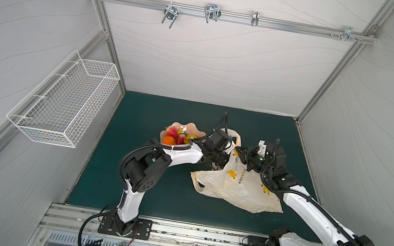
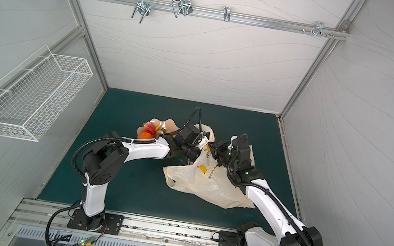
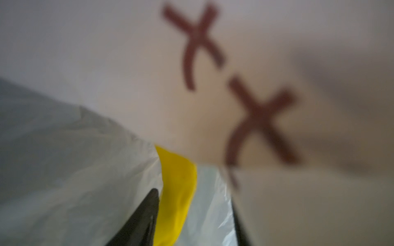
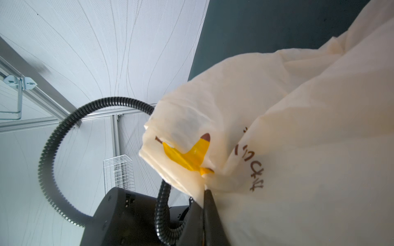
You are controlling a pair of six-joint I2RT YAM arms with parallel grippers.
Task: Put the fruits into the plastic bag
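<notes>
Cream plastic bag is pinched by the right gripper; left gripper stands parted amid its film.

A robot lab cell — aluminium frame, white panels, green mat.

soft, even white light fills both top views, leaving the pale walls bright and only faint shadows beneath the arms on the dark mat, while wide-angle distortion bows the frame rails outward toward 9 and 3 o'clock. the left wrist view is badly out of focus, the plastic bag and its dark lettering smeared into soft strokes. the right wrist view is sharp, light glowing through the thin film.
</notes>
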